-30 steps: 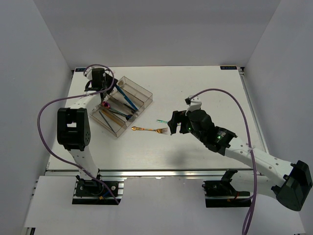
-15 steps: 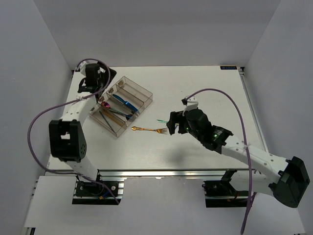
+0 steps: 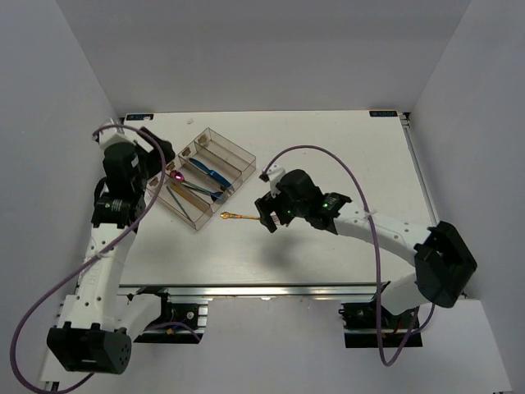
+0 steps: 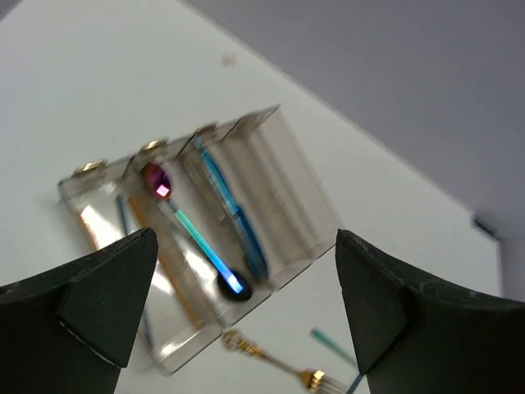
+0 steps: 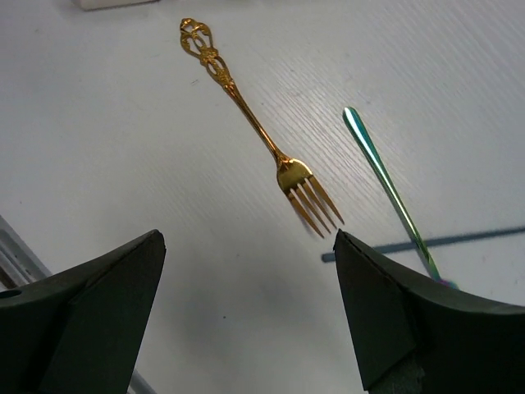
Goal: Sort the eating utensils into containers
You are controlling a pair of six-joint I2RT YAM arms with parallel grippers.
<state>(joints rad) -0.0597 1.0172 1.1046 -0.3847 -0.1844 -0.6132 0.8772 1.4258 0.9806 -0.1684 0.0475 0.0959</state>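
The clear four-compartment tray [image 3: 243,156] lies at the left of the table and holds several utensils, among them a purple-rainbow spoon [image 4: 160,182], a blue utensil [image 4: 234,215] and gold ones [image 3: 194,189]. A gold fork [image 5: 246,123] lies on the table just right of the tray, with an iridescent green utensil [image 5: 384,180] beside it. My right gripper [image 3: 265,215] hovers open over the fork's tine end, holding nothing. My left gripper [image 3: 161,156] is open and empty, raised left of the tray and looking down on it [image 4: 303,197].
The fork [image 4: 271,361] and the green utensil [image 4: 332,345] also show at the bottom of the left wrist view. White walls close in the table on three sides. A dark thin stick-like utensil lies across the green utensil.
My left gripper has pulled back from above the tray's far end to its left side. My right gripper has moved left, over the gold fork and green utensil.
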